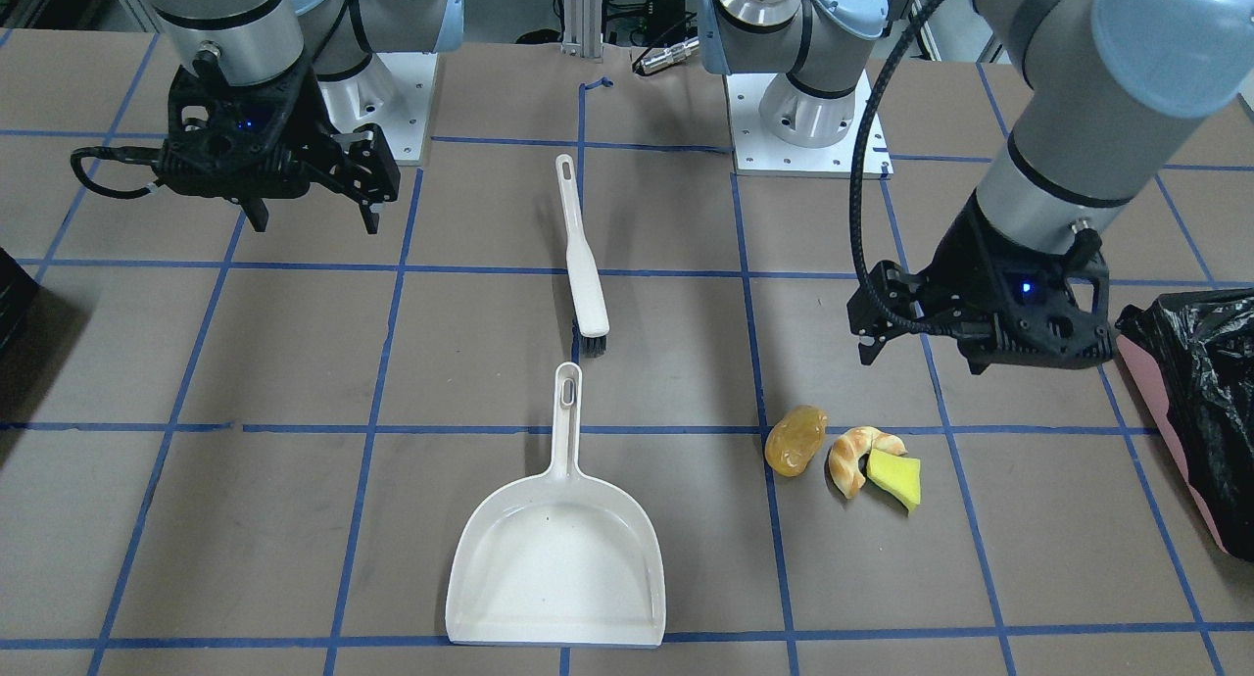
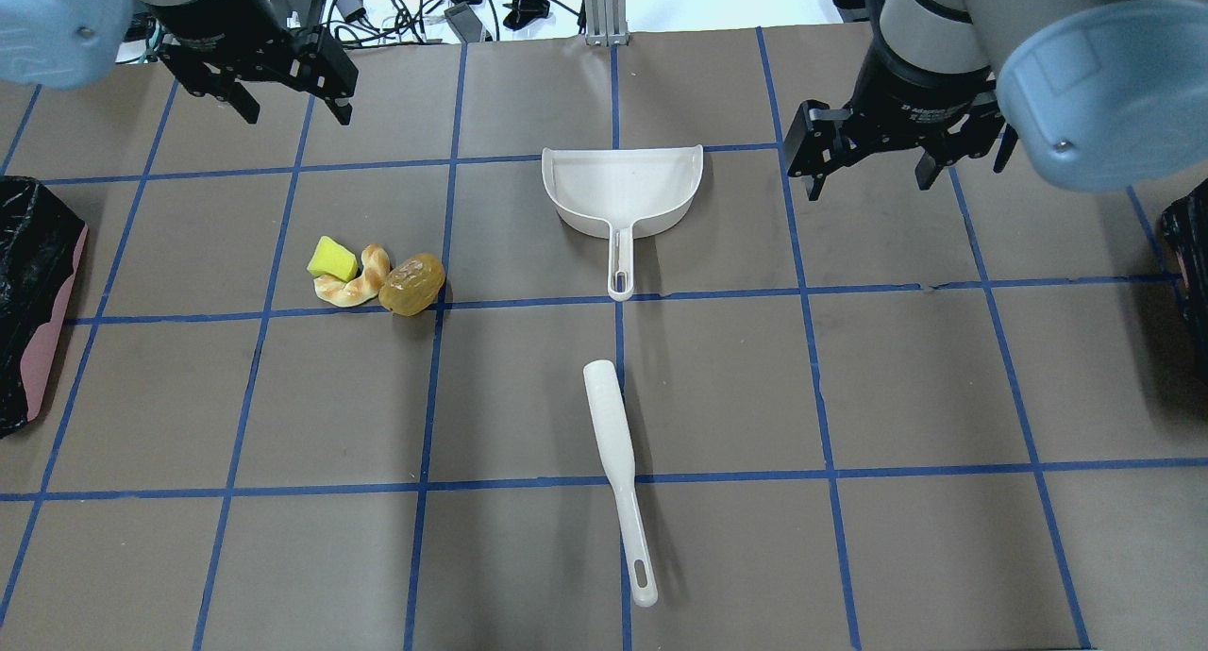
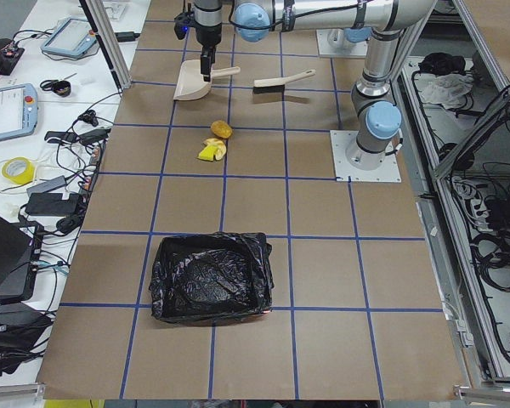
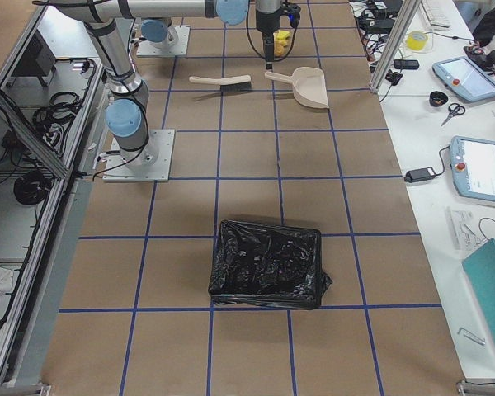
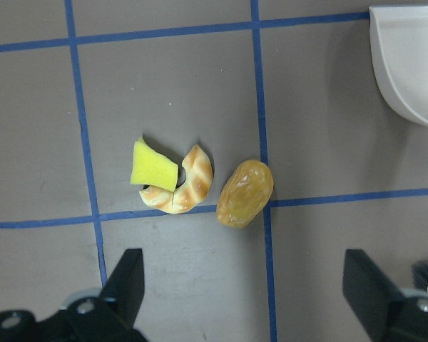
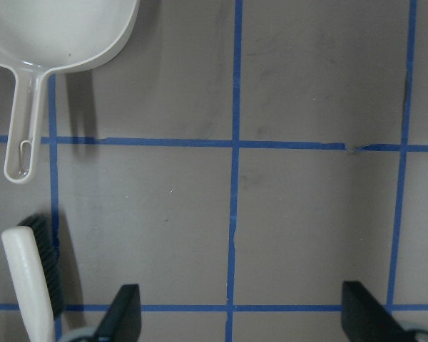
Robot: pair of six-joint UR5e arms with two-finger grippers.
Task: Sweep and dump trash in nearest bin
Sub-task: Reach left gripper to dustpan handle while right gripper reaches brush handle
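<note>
Overhead exterior view, left of centre: recorded the trash as three pieces close together in one cluster on the worktop: sponge wedge, croissant-like piece, amber lump. Judged all three light and loose, the sponge soft and the lump probably slick, so better pushed by bristles than pinched. Judged the brush and dustpan to be stiff, light plastic, best gripped at their slim handles; noted both lying free at mid-frame, dustpan above brush. Located the bin at the left edge, well apart from the cluster, its thin black liner likely to yield on contact. Recorded the left end effector at upper left, pointing down, spread wide and empty. Recorded the right end effector at upper right, beside the dustpan, likewise spread and empty.
</note>
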